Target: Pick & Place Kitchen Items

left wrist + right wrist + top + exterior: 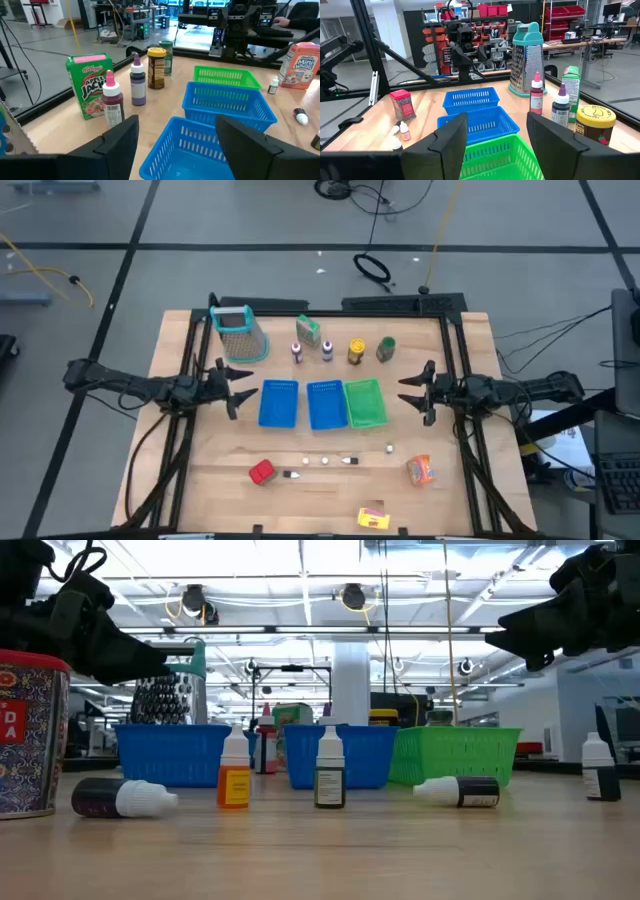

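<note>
My left gripper (232,385) hovers open just left of the left blue tray (279,402), with nothing between its fingers (120,142). My right gripper (415,392) hovers open just right of the green tray (365,402), also holding nothing. At the far side stand a green carton (308,330), a pink-capped bottle, a purple-capped bottle (297,352), a yellow jar (356,352) and a green jar (386,348). Near the front are a red can (262,472), a row of tiny bottles (325,460), an orange packet (420,470) and a yellow box (373,518).
A metal grater with a teal handle (240,332) stands at the far left of the table. A second blue tray (326,402) sits between the other two. In the low view some tiny bottles stand upright (329,772) and others lie on their sides (122,798).
</note>
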